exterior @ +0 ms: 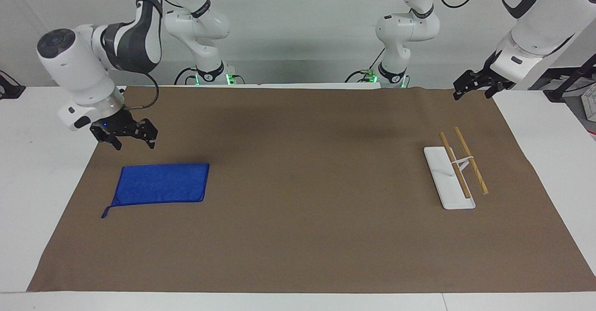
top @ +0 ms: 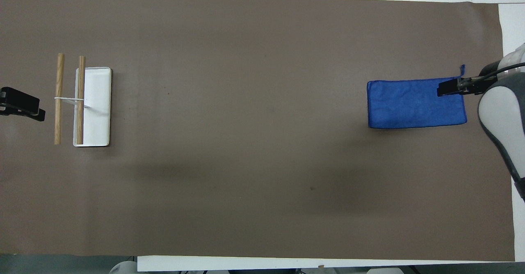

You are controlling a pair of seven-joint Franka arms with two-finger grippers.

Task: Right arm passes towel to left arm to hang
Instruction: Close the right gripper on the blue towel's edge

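Cloth first: the small royal-blue rectangular terry towel (exterior: pixel 160 183) lies flat on the brown mat (exterior: pixel 298 236) toward the right arm's end of the table, its thin loop tail (exterior: pixel 106 212) trailing off the corner farthest from the robots. The right arm's black gripper with the small blue light (exterior: pixel 134 141) hangs in the air over the towel's edge at that end, fingers spread wide and holding nothing, not touching the cloth. The left arm's plain black gripper (exterior: pixel 470 87) waits over the mat's edge at its own end, likewise spread open and empty. Near it stands a white rectangular tray-based rack (exterior: pixel 440 171) carrying two slim wooden rods (exterior: pixel 471 160) side by side, well apart from the towel.
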